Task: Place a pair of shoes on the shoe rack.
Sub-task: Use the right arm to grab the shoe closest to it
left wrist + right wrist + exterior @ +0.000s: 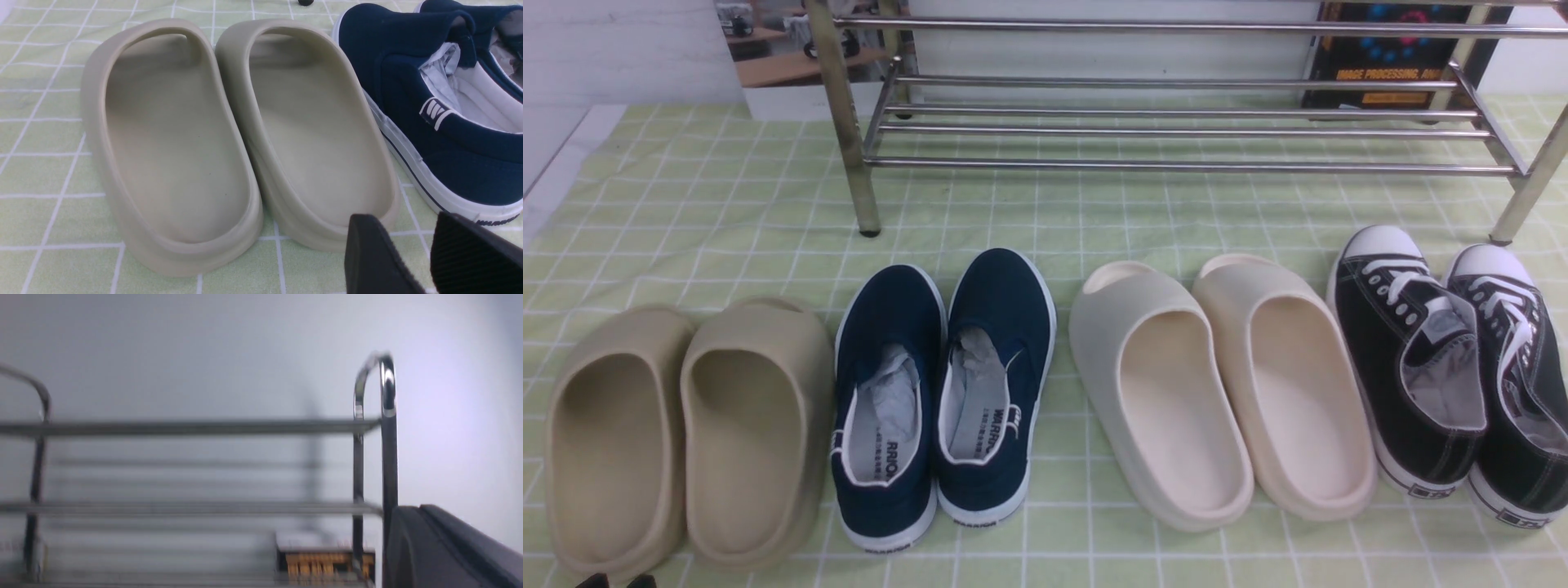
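Observation:
The two black canvas sneakers (1372, 327) (1543, 392), with white toe caps and white laces, stand side by side at the far right of the shoe row, toes toward the shoe rack (1176, 166). The rack of steel bars spans the back; it also shows blurred in the right wrist view (184, 426). My left gripper (406, 228) is open and empty, low over the cloth behind the heels of the tan slides; its tips just show at the front view's bottom edge (613, 581). My right gripper (421, 508) is shut and empty, raised and facing the rack, out of the front view.
In the row from the left stand tan foam slides (686, 425), navy slip-ons (943, 384) and cream slides (1217, 384), all on a green checked cloth (727, 212). A dark book (1388, 57) stands behind the rack's right end. The tan slides (229, 134) and a navy shoe (429, 102) lie before my left gripper.

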Robot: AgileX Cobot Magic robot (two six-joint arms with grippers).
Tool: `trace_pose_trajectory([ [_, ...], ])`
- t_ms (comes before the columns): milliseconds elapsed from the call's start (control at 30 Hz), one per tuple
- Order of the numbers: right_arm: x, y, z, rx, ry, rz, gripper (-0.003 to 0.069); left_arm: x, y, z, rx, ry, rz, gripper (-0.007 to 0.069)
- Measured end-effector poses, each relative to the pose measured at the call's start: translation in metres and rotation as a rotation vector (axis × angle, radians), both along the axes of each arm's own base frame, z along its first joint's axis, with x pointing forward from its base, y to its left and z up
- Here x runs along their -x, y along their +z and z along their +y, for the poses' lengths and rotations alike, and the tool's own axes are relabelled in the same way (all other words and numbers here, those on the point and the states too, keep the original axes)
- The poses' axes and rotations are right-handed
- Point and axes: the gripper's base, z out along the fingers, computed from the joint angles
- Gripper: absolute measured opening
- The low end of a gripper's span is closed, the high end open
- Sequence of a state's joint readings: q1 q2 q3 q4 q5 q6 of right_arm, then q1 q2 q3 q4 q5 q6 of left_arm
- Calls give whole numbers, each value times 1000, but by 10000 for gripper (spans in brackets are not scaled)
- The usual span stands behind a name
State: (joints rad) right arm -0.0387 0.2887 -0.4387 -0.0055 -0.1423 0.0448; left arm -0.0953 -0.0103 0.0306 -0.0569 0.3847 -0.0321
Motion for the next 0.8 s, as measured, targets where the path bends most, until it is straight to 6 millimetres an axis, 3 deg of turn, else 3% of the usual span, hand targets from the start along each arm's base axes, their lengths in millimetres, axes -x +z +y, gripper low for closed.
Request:
trace_pose_trajectory([
  [33, -5, 3, 0, 2, -1, 24, 7, 0, 0, 0, 0, 0, 0, 239],
  [167, -64, 0, -3, -3, -3, 473, 7, 0, 0, 0, 0, 0, 0, 239],
  [233, -94, -19, -2, -50, 15, 746, 7, 0, 0, 0, 0, 0, 0, 239],
  [267, -100, -22, -2, -55, 17, 779, 7, 0, 0, 0, 0, 0, 0, 239],
  [300, -116, -38, 0, -98, 47, 979, 7, 0, 0, 0, 0, 0, 0, 239],
  [467, -152, -66, 20, -71, 222, 1307, 45, 0, 0, 0, 0, 0, 0, 239],
  [600, -167, -67, 41, -14, 315, 1336, 154, 0, 0, 0, 0, 0, 0, 239],
  [667, -176, -69, 53, 12, 348, 1354, 252, 0, 0, 0, 0, 0, 0, 239],
  [700, -184, -72, 60, 29, 352, 1376, 352, 0, 0, 0, 0, 0, 0, 239],
  [733, -184, -74, 61, 31, 354, 1381, 352, 0, 0, 0, 0, 0, 0, 239],
  [767, -194, -84, 66, 55, 340, 1419, 431, 0, 0, 0, 0, 0, 0, 239],
  [800, -199, -89, 67, 60, 329, 1433, 454, 0, 0, 0, 0, 0, 0, 239],
])
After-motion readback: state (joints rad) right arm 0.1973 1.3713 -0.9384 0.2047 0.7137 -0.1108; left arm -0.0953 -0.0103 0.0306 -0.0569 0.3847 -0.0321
